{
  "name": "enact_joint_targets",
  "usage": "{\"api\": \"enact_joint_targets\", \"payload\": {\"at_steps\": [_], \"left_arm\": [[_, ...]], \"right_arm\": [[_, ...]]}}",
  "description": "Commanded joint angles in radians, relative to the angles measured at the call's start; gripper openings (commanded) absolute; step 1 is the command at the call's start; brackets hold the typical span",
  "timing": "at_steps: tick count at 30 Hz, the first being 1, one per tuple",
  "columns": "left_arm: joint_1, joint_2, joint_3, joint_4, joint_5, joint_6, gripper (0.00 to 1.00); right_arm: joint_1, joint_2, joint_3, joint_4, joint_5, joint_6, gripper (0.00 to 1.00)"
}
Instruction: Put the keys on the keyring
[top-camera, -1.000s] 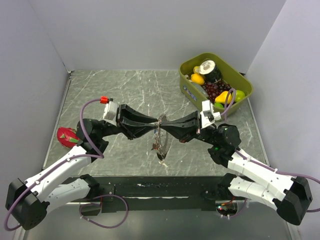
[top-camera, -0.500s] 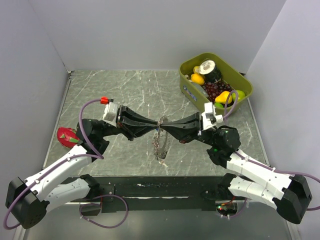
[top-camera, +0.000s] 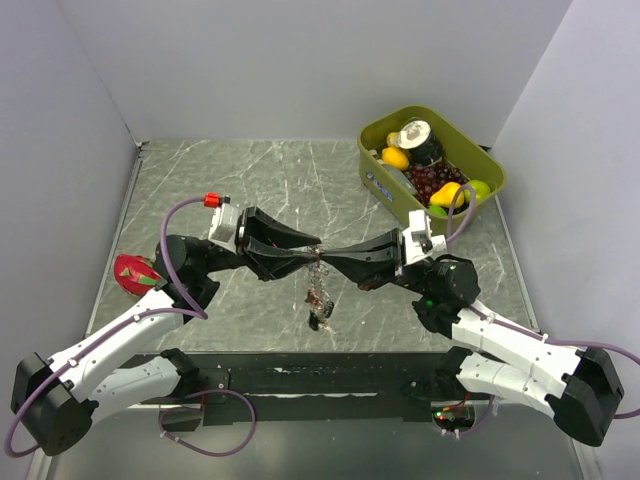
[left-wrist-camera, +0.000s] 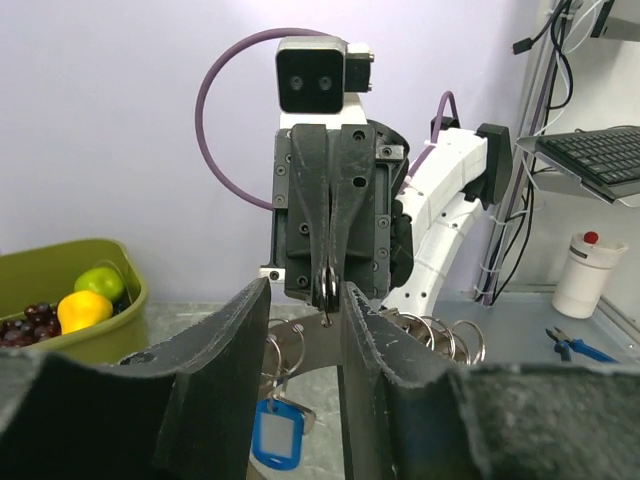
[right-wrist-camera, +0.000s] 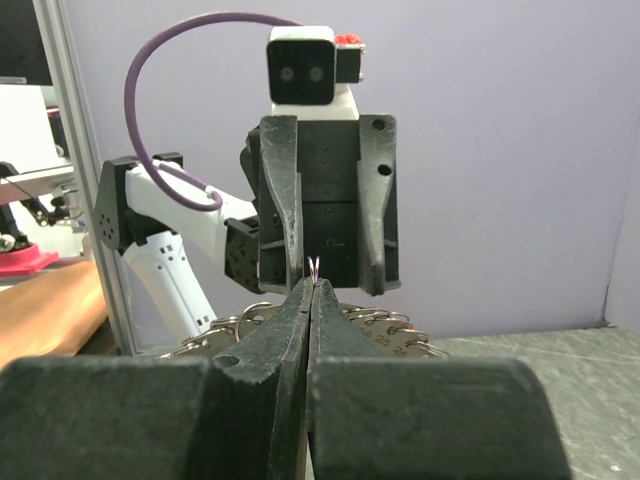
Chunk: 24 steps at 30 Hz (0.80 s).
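Note:
The keyring is a thin metal ring held edge-on above the table, with my right gripper shut on it; its rim pokes up between the fingertips as the keyring. My left gripper faces it, open. Its jaws stand either side of the ring, which sits close to the right-hand finger. Below hang small rings on a metal plate and a blue key tag. From above, both grippers meet at mid-table, left gripper against right gripper, with the cluster of keys dangling under them.
A green bin of toy fruit stands at the back right, behind the right arm. A red fruit-like object lies at the table's left edge beside the left arm. Grey walls close in the back and both sides.
The left gripper's jaws narrowed, then spread wider again. The meeting point of the two grippers has stayed in place, while the hanging cluster moved.

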<state>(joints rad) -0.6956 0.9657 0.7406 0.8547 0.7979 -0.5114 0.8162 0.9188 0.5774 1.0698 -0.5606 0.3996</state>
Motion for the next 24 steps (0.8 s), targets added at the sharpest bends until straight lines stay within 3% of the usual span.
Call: {"api": "enact_joint_targets", "payload": {"at_steps": [1,5,11,18,24], "left_arm": [[-0.007,-0.021,0.022,0.010,-0.023,0.016,0.40],[-0.007,-0.012,0.026,0.020,-0.008,0.005,0.35],[-0.005,-0.024,0.017,0.015,-0.019,0.014,0.41],[-0.007,-0.019,0.022,0.017,-0.005,0.010,0.30],[-0.007,-0.009,0.025,0.029,0.001,-0.001,0.26]], "right_arm": [[0.009,-0.017,-0.004,0.142,0.034,-0.002,0.00],[0.009,-0.014,-0.014,0.174,0.039,0.008,0.00],[0.009,-0.026,-0.030,0.190,0.059,-0.001,0.00],[0.009,-0.024,-0.031,0.211,0.067,0.007,0.00],[0.009,-0.026,-0.034,0.219,0.073,0.007,0.00]]}}
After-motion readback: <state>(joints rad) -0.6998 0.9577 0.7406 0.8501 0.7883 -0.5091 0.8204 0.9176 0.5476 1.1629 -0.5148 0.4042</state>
